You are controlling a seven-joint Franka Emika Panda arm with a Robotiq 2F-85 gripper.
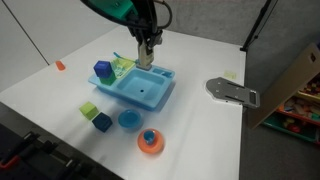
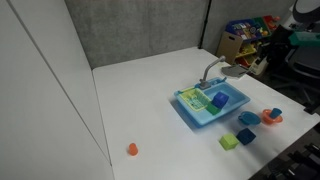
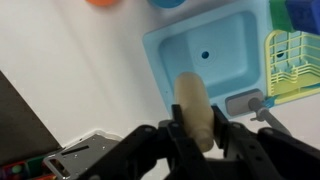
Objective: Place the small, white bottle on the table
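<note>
In the wrist view my gripper (image 3: 197, 116) is shut on the small cream-white bottle (image 3: 191, 93), which sticks out past the fingertips. It hangs above the near edge of the blue toy sink (image 3: 205, 50), next to the grey toy faucet (image 3: 250, 103). In an exterior view the gripper (image 1: 146, 60) hovers over the back of the sink (image 1: 145, 90); the bottle can be seen in it there. The white table (image 1: 205, 130) spreads all round and also shows in the wrist view (image 3: 70, 60).
A green rack (image 1: 122, 66) with a blue cube (image 1: 101, 70) sits at the sink's end. A green cube (image 1: 89, 110), blue cube (image 1: 102, 121), blue bowl (image 1: 129, 119) and orange toy (image 1: 150, 141) lie in front. A grey plate (image 1: 232, 91) lies beside it.
</note>
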